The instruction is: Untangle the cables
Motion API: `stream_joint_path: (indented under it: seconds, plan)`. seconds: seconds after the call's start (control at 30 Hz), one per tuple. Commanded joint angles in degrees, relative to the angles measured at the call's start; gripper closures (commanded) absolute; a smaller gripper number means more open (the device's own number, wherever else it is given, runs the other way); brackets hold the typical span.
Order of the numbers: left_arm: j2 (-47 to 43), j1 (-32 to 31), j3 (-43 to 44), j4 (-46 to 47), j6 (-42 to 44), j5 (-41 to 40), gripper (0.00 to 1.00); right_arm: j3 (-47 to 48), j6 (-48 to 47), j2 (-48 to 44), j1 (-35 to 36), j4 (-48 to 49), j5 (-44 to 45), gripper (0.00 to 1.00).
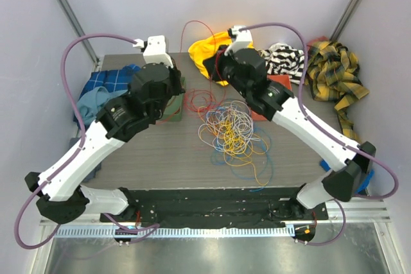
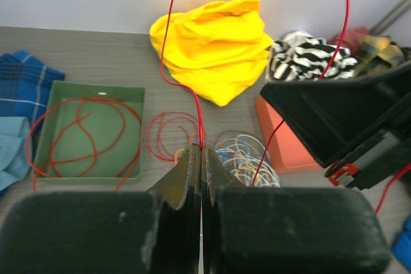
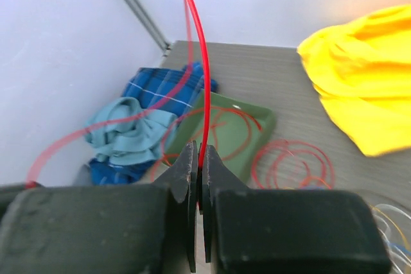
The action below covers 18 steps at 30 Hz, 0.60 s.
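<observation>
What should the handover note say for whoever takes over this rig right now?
Left gripper: shut on a red cable.
Right gripper: shut on apparently the same cable, which arcs up between the arms.
Red loops lie in the green tray and beside it; the mixed tangle sits in the middle of the table.
Done: red cable raised off the table.
Left: lay it apart, then separate the tangle.
</observation>
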Motion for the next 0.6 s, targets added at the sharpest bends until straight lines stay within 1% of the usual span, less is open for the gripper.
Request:
stream_joint_path:
  seconds: [0.0,0.07,0.1,0.13,0.17,0.2,0.23,0.27,0.3,0.5,0.57]
  plan:
    - [0.43,1.48,2.90,4.86,2.61,-8.09,1.00,14.38,1.29,7.78,0.46,-4.02,-8.25,0.99]
    - [0.70,2.96,3.42,6.34,3.23,-9.07,1.00,20.37,1.56,13.30,0.55,-6.21,-10.97,0.99]
    - [0.79,3.67,3.60,6.79,3.32,-9.07,1.00,26.84,1.64,15.42,0.73,-7.00,-11.86,0.99]
    - [0.96,4.90,3.78,7.14,3.32,-9.07,1.00,30.22,1.82,17.36,0.73,-8.66,-13.00,0.99]
    - [1.05,5.43,3.95,7.84,3.32,-9.41,1.00,33.47,2.00,21.29,0.64,-9.55,-13.62,0.99]
    - [1.22,5.87,4.04,8.19,3.24,-9.59,1.00,39.94,2.17,23.16,0.81,-11.47,-16.06,0.99]
    - [1.57,7.01,4.04,8.55,3.24,-9.68,1.00,42.96,2.17,24.92,0.73,-12.45,-16.61,0.99]
    - [1.75,7.54,3.69,8.98,3.24,-9.77,1.00,45.52,2.09,28.59,0.81,-13.24,-16.87,0.99]
    - [2.01,8.24,3.43,9.25,3.24,-9.77,1.00,48.59,2.08,29.84,0.81,-13.86,-17.22,0.99]
    - [4.83,15.01,-0.17,9.42,-0.10,-8.02,1.00,47.22,1.21,36.09,0.64,-11.41,-17.58,0.99]
    - [5.88,18.08,-1.84,9.87,-1.76,-6.96,1.00,46.34,0.33,38.72,0.64,-10.53,-16.09,0.99]
